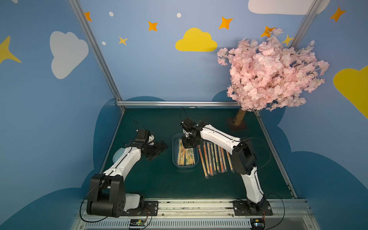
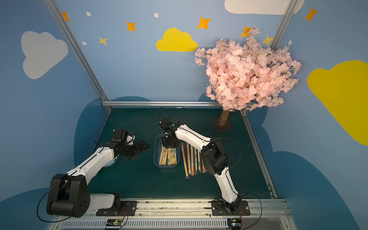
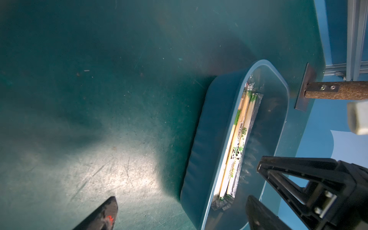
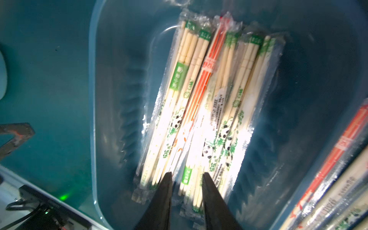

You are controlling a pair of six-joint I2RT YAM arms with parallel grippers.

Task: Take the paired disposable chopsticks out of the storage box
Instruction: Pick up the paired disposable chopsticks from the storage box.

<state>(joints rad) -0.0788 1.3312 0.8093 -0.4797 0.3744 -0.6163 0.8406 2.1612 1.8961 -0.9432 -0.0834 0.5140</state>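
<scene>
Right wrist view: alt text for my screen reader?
The right gripper straddles the near ends of the paired disposable chopsticks bundled in the storage box; whether it pinches any is unclear. More wrapped pairs lie outside the box.

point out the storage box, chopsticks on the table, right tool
storage box (image 1: 185,166): in a top view, near wall
chopsticks on the table (image 1: 211,159): in a top view, mid row
right tool (image 4: 186,174): right wrist view, between fingertips

Pale-wood chopsticks (image 4: 201,103), clear sleeves w/ green & orange-red print, blk/wht pandas. Bluish see-thru storage box (image 4: 93,99). Dk green table (image 1: 159,183). Pink-blossom tree (image 1: 270,73).
</scene>
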